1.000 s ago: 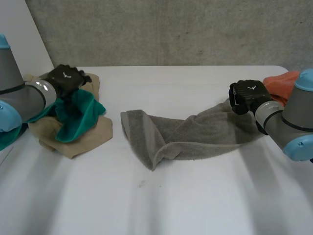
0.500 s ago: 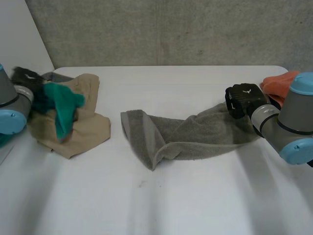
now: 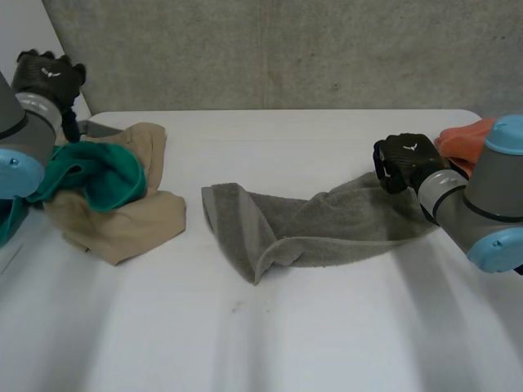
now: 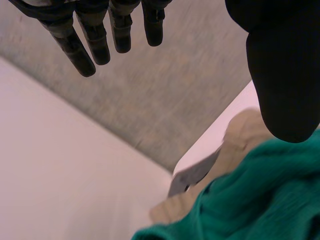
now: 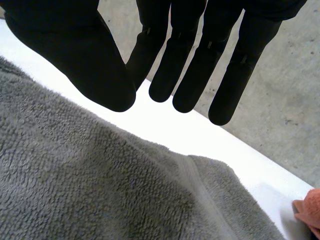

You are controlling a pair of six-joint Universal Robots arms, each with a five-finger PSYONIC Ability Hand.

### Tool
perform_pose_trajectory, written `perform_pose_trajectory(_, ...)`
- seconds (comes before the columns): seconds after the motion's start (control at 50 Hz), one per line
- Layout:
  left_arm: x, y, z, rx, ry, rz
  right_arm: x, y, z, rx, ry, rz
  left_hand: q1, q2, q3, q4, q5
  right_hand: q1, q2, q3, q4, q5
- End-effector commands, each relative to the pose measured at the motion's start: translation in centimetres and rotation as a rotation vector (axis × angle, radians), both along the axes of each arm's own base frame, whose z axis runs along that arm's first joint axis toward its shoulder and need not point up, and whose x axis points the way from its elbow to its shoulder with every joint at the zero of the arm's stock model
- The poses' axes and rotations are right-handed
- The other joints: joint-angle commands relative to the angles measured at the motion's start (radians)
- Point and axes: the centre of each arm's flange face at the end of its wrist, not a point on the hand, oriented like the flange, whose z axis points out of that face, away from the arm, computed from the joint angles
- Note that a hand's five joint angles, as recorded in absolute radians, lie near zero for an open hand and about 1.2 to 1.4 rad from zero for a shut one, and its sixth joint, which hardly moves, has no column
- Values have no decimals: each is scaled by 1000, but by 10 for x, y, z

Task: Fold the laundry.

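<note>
A towel (image 3: pixel 310 224) is laid across the middle of the tabletop (image 3: pixel 270 343). A heap of clothes (image 3: pixel 122 220) is piled to its left. Another cloth (image 3: pixel 466 139), perhaps a towel, is set behind its right end.

This looks like a robotics lab or test bench rather than a home. A plain white table (image 3: pixel 327 343) stands against a bare grey concrete wall (image 3: pixel 286 49), and a blank white panel (image 3: pixel 20 24) rises behind the table's left end. The left arm (image 3: pixel 12 155) and right arm (image 3: pixel 494 204), industrial machines with grey joints and light-blue caps, reach over the table, where a grey towel (image 3: pixel 327 224) and tan and green cloths (image 3: pixel 114 204) lie loose.
</note>
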Motion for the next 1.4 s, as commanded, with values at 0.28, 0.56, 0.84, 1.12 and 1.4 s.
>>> perform_pose_trajectory(0.28, -142, 208, -39, 429, 73, -481, -20, 13, 43, -22, 286, 39, 46, 27, 20, 32, 7, -531, -559, -565, -573, -550)
perform_pose_trajectory(0.56, -194, 216, -103, 521, 271, -366, -61, 11, 14, 80, 447, 33, 64, 45, 38, 50, 25, -523, -550, -557, -565, -542)
perform_pose_trajectory(0.84, -213, 204, -135, 621, 263, -372, -78, 20, -13, 46, 395, -12, 641, 622, 615, 627, 602, -502, -530, -536, -544, -521)
perform_pose_trajectory(1.12, -192, 201, -34, 325, 215, -354, -81, 42, -7, 173, 216, -40, 1212, 1193, 1186, 1197, 1173, -890, -917, -923, -931, -909)
perform_pose_trajectory(1.4, -173, 233, 56, 119, 192, -458, -39, 44, -30, 179, -159, -122, 1212, 1193, 1186, 1197, 1173, -887, -914, -921, -929, -906)
